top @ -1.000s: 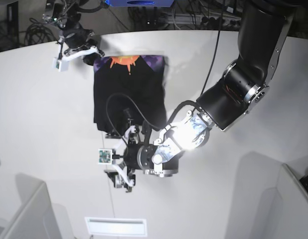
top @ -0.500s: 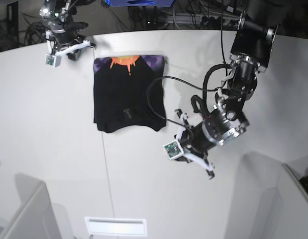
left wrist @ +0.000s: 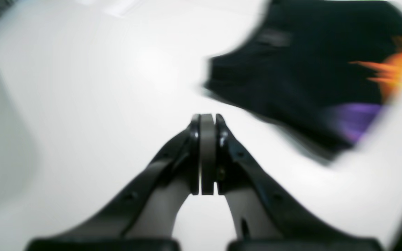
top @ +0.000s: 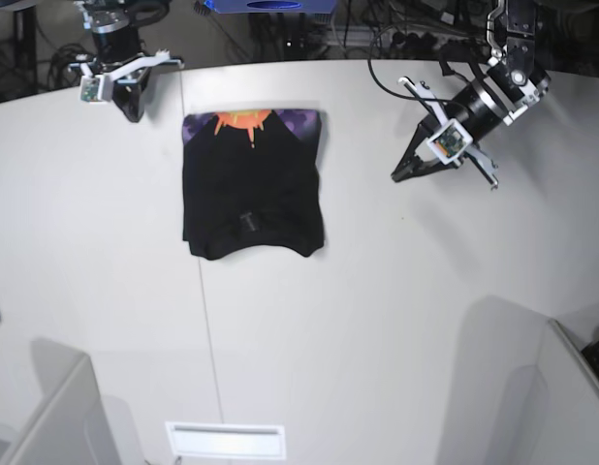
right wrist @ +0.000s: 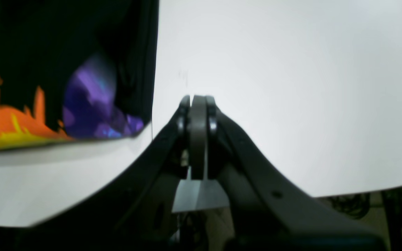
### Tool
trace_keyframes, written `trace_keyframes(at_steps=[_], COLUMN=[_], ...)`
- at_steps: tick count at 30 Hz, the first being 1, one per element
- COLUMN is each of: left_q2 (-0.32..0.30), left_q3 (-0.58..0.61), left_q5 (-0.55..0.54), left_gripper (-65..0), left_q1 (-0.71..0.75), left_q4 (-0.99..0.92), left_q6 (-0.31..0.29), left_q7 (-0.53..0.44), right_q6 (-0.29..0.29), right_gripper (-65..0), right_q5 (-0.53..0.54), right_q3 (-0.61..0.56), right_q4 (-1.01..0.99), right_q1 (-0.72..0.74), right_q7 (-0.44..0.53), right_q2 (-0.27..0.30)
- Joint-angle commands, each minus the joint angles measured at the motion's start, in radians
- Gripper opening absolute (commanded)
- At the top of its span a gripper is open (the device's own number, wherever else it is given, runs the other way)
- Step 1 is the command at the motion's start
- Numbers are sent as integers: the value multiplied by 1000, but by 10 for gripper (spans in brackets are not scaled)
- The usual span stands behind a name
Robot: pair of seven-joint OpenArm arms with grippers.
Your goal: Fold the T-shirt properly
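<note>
T-shirt [top: 252, 184] lies flat on the white table [top: 396, 320], upper middle of the base view, already folded down to a compact near-square packet: black knit on top, a strip of orange-red and purple print showing along the far edge, small tag or label patch near the centre, near edge slightly curved with a soft bulge at each corner. Judgement on handling: light, limp cloth, no stiffness, will drape and sag the moment one corner is lifted; several layers stacked, so a pinch at an edge risks taking only the top layer and peeling the fold open. Matte fabric on a smooth, faintly glossy tabletop, so it should slide easily if dragged. If any more handling is needed, best hold looks like the corners or the thick folded edge, pinched through all layers, both sides lifted together. Left gripper [top: 408, 170] sits well off to the shirt's side over bare table, jaws pressed together, nothing between them; the wrist view confirms the flat grey pads meeting between black curved fingers, shirt blurred off to its side. Right gripper [top: 131, 105] hangs near the table's far edge, just beyond the printed corner, not touching the cloth, jaws likewise together and empty. Fold looks essentially finished, both arms clear.
</note>
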Motion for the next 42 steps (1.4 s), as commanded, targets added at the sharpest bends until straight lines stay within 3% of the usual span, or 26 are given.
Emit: trace_keyframes(at_steps=[1, 5, 9, 21, 29, 37, 42], left_q2=[-11, -13, -13, -16, -40, -31, -20], left_q3=[-11, -5, -9, 0, 143, 250, 294], left_q5=[-19, -17, -17, -5, -5, -13, -16], left_gripper=[-650, -650, -650, -650, -650, -650, -650], left_q1=[33, 170, 286, 360, 392, 240, 121], left_q4=[6, -26, -57, -406, -678, -1063, -1290], left_q6=[5, 5, 5, 5, 5, 5, 5], left_q7=[-55, -170, -316, -517, -646, -667, -692], right_q6=[9, 7, 2, 1, 1, 1, 1], right_gripper=[-650, -650, -650, -650, -650, -650, -650], right_q5=[9, 9, 9, 11, 9, 1, -83], right_q3=[3, 4, 4, -4, -8, -10, -10], right_q4=[3, -47, -64, -195, -428, -738, -968], right_q1=[-17, -60, -118, -229, -235, -117, -16], right_q7=[79, 308, 403, 406, 406, 406, 407], right_q2=[-2, -2, -2, -61, -53, -44, -15])
